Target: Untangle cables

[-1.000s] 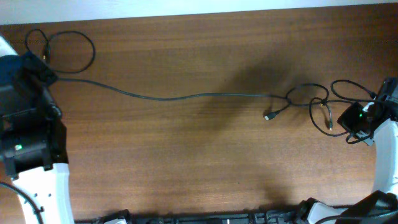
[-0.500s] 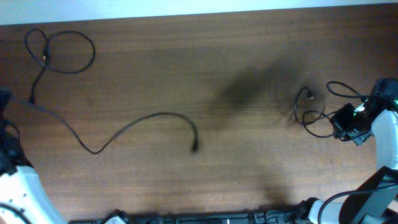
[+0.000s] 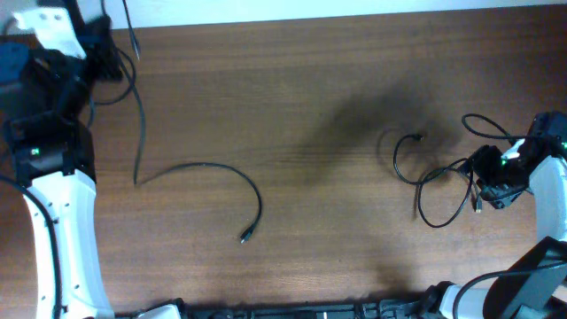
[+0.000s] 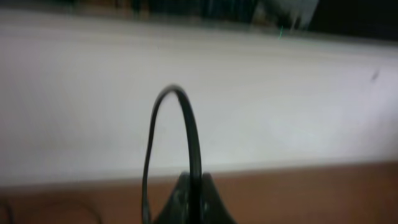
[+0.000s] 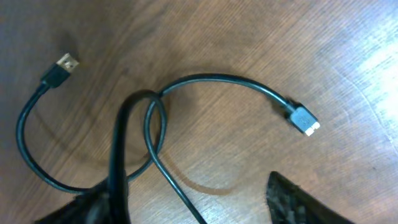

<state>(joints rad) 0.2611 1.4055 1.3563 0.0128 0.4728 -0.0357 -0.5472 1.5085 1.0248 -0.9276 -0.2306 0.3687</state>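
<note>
Long cable (image 3: 208, 165) pulled leftward, clear of right-hand cables (image 3: 395, 158); right-hand cables loosened.

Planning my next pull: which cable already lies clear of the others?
The long left cable, arcing alone to mid-table; the right-hand cables loop together by the right gripper.

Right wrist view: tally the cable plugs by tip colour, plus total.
Gold-tipped plug: 1
Silver-tipped plug: 1
Total: 2

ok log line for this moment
left gripper shut on long cable | right gripper open over looped cables | long cable apart from loops
</note>
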